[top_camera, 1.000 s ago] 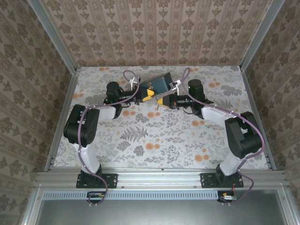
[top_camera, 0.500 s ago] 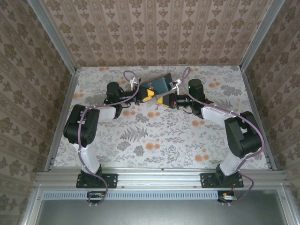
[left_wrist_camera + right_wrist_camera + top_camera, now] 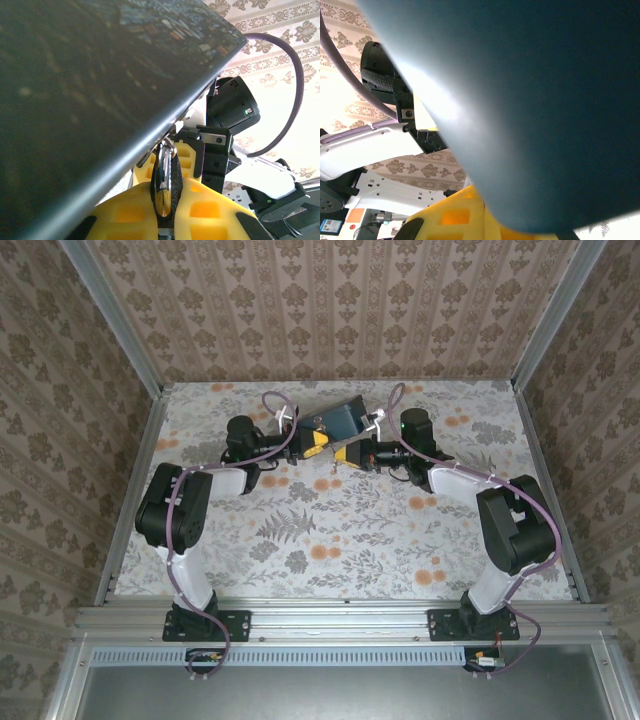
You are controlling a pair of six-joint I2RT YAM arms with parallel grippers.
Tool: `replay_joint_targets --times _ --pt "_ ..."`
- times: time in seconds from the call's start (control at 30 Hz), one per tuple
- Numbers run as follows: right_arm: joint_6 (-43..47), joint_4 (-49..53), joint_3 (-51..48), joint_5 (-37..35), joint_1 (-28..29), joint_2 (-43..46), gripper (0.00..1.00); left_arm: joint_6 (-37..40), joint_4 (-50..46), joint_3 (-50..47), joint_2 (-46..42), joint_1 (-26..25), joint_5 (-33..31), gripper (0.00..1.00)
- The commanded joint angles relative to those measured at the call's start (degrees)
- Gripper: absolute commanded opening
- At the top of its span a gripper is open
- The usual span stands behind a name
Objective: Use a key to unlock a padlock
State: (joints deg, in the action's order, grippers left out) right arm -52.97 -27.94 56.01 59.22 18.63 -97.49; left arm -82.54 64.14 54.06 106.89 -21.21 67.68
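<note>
At the back middle of the table both grippers meet under a dark blue-grey box (image 3: 338,418). My left gripper (image 3: 318,441) has yellow fingers shut on a shiny chrome piece (image 3: 163,175) that hangs from the box's lower edge (image 3: 90,75); it looks like the padlock. Its jaws (image 3: 170,192) press black pads against that metal. My right gripper (image 3: 345,453) faces it from the right, fingers together, and its yellow finger (image 3: 187,157) stands just behind the padlock. In the right wrist view the box (image 3: 545,100) covers the fingertips (image 3: 470,215). The key is hidden.
The patterned table (image 3: 330,540) is walled on three sides by wallpapered panels (image 3: 330,310). A purple cable (image 3: 295,95) loops off the right wrist beside the box. Both arm bases sit on the metal rail (image 3: 340,615) at the near edge.
</note>
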Motion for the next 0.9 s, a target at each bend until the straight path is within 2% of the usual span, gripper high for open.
replay_joint_targets --times 0.0,0.37,0.87 --pt "-0.64 -2.82 1.58 0.43 -0.09 -0.05 0.0 1.47 5.81 0.0 -2.08 0.16 1.7 0.0" --pt "1.36 0.17 1.27 0.36 0.02 0.47 0.0 1.07 6.17 0.82 -1.68 0.24 1.75 0.0" --pt "-3.1 -6.27 2.26 0.79 0.34 -0.79 0.0 1.92 5.47 -0.16 -2.3 -0.88 2.22 0.0"
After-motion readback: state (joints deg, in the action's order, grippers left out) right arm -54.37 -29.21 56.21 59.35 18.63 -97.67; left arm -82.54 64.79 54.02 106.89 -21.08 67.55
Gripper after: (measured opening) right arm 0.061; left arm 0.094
